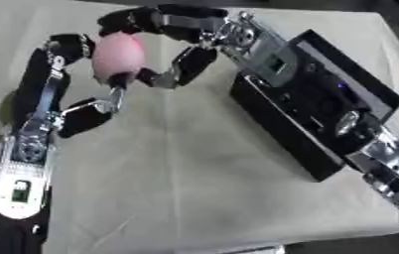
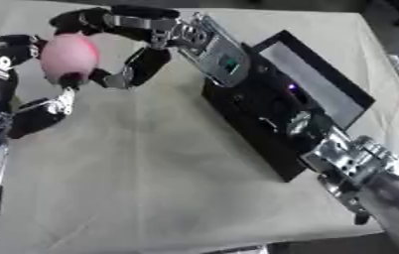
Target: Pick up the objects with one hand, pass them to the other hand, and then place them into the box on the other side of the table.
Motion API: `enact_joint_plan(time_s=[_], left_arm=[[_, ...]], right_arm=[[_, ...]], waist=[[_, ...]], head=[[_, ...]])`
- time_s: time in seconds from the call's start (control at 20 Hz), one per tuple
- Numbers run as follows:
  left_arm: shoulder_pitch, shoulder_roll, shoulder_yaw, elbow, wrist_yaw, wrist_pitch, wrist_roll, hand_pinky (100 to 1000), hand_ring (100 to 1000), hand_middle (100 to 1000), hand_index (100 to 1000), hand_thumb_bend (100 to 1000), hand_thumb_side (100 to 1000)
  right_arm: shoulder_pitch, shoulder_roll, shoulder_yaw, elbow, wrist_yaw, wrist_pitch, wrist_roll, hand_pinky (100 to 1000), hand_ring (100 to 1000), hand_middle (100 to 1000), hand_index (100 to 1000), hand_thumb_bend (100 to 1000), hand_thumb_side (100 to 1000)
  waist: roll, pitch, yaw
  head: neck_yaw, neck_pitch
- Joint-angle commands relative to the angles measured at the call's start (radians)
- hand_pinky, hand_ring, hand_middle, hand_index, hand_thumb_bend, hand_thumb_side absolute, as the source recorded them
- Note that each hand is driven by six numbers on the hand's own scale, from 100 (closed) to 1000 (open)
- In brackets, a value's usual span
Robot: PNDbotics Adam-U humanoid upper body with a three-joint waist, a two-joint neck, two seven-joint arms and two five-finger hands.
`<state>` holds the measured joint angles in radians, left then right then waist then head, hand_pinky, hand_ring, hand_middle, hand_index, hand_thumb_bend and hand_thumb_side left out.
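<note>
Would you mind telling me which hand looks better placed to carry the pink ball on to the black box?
Probably the right hand. Only the left hand has fingers curled round the pink ball, but the right arm reaches across the black box, which stands on the robot's right side.

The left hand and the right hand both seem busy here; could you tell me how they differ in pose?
The left hand comes up from the near left, while the right hand reaches across above the black box from the right. Only the left has fingers curled round the pink object, held above the table.
</note>
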<state>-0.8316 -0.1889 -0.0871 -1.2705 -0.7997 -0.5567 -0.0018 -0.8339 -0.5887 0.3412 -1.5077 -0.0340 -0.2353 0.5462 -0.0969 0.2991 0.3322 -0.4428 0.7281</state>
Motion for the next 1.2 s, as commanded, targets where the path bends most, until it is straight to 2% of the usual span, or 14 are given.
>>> enact_joint_plan(time_s=[0.05,0.15,0.35,0.5,0.6,0.7,0.75,0.8,0.85,0.95,1.05,1.1,1.15,1.2], left_arm=[[-0.017,-0.023,-0.002,-0.006,-0.002,0.017,0.01,734,502,409,541,100,273],[-0.016,-0.025,-0.005,-0.004,0.0,0.02,0.015,734,503,410,543,100,271],[-0.014,-0.028,-0.009,-0.001,0.006,0.019,0.019,733,504,412,548,100,271],[-0.012,-0.027,-0.009,0.001,0.005,0.021,0.019,735,510,422,560,100,220],[-0.01,-0.023,-0.006,0.005,-0.003,0.03,0.017,744,532,459,607,100,193],[-0.01,-0.016,-0.001,0.011,-0.016,0.051,0.018,763,582,521,695,100,208],[-0.01,-0.011,0.002,0.013,-0.025,0.063,0.019,787,629,581,782,100,262],[-0.01,-0.006,0.003,0.016,-0.033,0.074,0.022,796,645,597,803,116,289],[-0.01,0.0,0.006,0.02,-0.04,0.085,0.026,823,691,649,865,242,405],[-0.01,0.017,0.012,0.028,-0.046,0.102,0.038,844,731,699,918,336,513],[-0.011,0.035,0.015,0.035,-0.047,0.105,0.048,848,745,717,937,426,579],[-0.011,0.045,0.016,0.039,-0.046,0.105,0.054,849,746,718,939,435,593],[-0.01,0.055,0.018,0.043,-0.045,0.106,0.058,850,747,719,944,390,613],[-0.008,0.064,0.021,0.046,-0.041,0.11,0.063,850,747,720,945,441,611]], right_arm=[[-0.015,0.001,0.005,0.017,-0.046,0.043,-0.018,985,888,447,571,100,100],[-0.018,-0.004,0.006,0.004,-0.083,0.08,-0.019,973,866,397,511,100,100],[-0.019,-0.017,0.005,-0.036,-0.135,0.121,-0.006,969,855,369,481,100,100],[-0.017,-0.02,0.001,-0.045,-0.153,0.137,-0.009,967,843,351,469,106,100],[-0.012,-0.024,-0.003,-0.048,-0.165,0.147,-0.021,968,838,343,465,100,105],[-0.008,-0.031,-0.008,-0.054,-0.178,0.158,-0.03,969,838,343,468,100,106],[-0.005,-0.037,-0.011,-0.057,-0.183,0.163,-0.034,970,838,346,473,100,104],[-0.002,-0.043,-0.014,-0.061,-0.187,0.167,-0.037,969,838,347,473,100,104],[0.002,-0.05,-0.018,-0.065,-0.19,0.17,-0.042,969,838,349,475,100,104],[0.012,-0.067,-0.027,-0.072,-0.196,0.173,-0.053,968,837,349,475,100,113],[0.021,-0.081,-0.035,-0.074,-0.2,0.175,-0.066,967,836,350,476,100,104],[0.026,-0.088,-0.038,-0.074,-0.201,0.175,-0.072,967,836,350,476,100,104],[0.032,-0.095,-0.042,-0.074,-0.202,0.175,-0.077,968,836,350,476,100,111],[0.038,-0.101,-0.046,-0.074,-0.204,0.176,-0.082,968,836,350,476,100,103]], waist=[[0.004,-0.016,-0.003],[0.004,-0.017,-0.004],[0.005,-0.02,-0.005],[0.006,-0.021,-0.005],[0.006,-0.022,-0.006],[0.008,-0.024,-0.008],[0.01,-0.025,-0.009],[0.012,-0.026,-0.01],[0.014,-0.027,-0.01],[0.02,-0.03,-0.012],[0.026,-0.034,-0.013],[0.028,-0.035,-0.014],[0.031,-0.037,-0.015],[0.033,-0.038,-0.016]], head=[[-0.005,0.006],[-0.004,0.008],[-0.006,0.009],[-0.008,0.01],[-0.01,0.011],[-0.01,0.012],[-0.009,0.013],[-0.008,0.014],[-0.007,0.013],[-0.009,0.014],[-0.012,0.017],[-0.013,0.018],[-0.015,0.019],[-0.015,0.02]])
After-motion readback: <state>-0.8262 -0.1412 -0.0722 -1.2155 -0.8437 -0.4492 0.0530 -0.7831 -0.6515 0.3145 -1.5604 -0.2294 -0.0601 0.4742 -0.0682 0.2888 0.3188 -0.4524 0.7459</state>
